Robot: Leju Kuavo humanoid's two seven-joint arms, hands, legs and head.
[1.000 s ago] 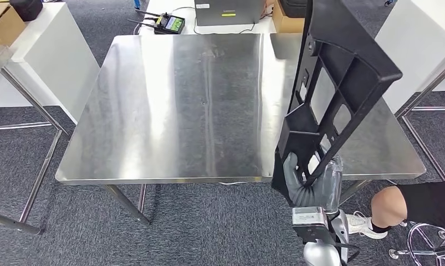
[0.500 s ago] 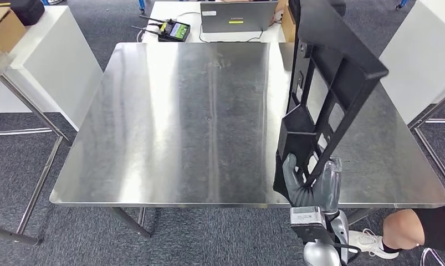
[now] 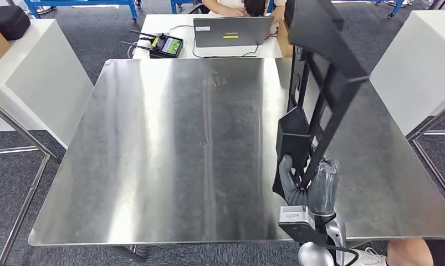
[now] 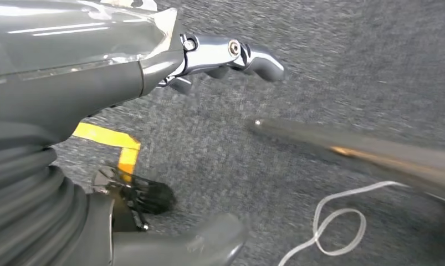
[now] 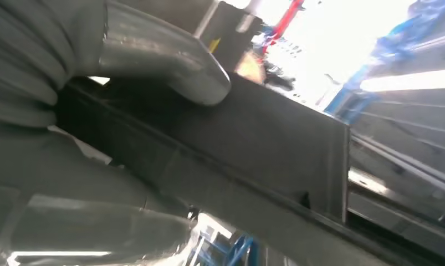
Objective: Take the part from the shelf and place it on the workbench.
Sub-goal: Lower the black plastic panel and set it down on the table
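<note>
From the head view, the right hand (image 3: 306, 185) grips the bottom end of a tall black plastic part (image 3: 314, 83). The part is a long frame with open windows and thin bars. It stands almost upright above the shiny steel workbench (image 3: 170, 144), at about 3 o'clock on the top. You cannot tell if it touches the metal. The bench top is smooth and flat with pale streaks of light. Past it, at 12 o'clock, a grey laptop (image 3: 233, 30) sits on a white desk (image 3: 164, 25).

The right wrist view comes much closer: a thick grey thumb (image 5: 170, 61) presses on the part's flat, dull black side.

The left wrist view shows the left hand (image 4: 209, 61) above rough grey carpet (image 4: 342, 61). It holds nothing, fingers apart. A thin white cable (image 4: 336, 227) loops on the carpet.
</note>
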